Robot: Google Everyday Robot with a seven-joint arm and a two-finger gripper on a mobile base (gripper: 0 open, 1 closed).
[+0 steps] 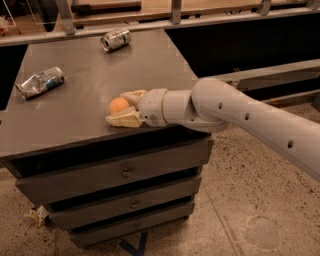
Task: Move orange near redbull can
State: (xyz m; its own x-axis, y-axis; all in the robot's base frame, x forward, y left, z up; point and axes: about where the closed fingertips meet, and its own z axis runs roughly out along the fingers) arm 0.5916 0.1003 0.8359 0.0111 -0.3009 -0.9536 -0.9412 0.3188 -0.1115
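The orange [119, 105] sits on the dark grey cabinet top [95, 75], near its front edge. My gripper [116, 107] comes in from the right, low over the top. It is open, with one beige finger [131, 95] behind the orange and the other [122, 119] in front of it. The orange lies between them, resting on the surface. The redbull can [40, 81], crushed, silver and blue, lies on its side at the left edge of the top, well to the left of the orange.
An undented silver can with greenish markings [115, 39] lies on its side at the back of the top. The cabinet has several drawers [122, 172] below. A railing [175, 15] runs behind it. Speckled floor [250, 210] lies to the right.
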